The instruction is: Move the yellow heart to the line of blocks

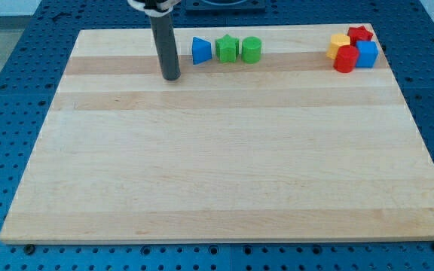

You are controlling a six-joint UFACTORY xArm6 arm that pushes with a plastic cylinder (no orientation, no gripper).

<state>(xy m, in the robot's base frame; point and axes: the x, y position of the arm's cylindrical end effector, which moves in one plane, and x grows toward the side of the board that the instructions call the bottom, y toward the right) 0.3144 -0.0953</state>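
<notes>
The yellow block (338,42) sits in a tight cluster at the view's top right; its shape is partly hidden by a red block (345,59) in front of it. A red star (360,34) and a blue cube (367,54) touch the same cluster. A row of three blocks lies at the top centre: a blue block (200,50), a green star (226,49) and a green cylinder (251,50). My tip (172,76) rests on the board just left of and slightly below the blue block, not touching it, far left of the yellow block.
The wooden board (217,173) lies on a blue perforated table (13,90). The cluster stands close to the board's top right corner, and the row is close to the board's top edge.
</notes>
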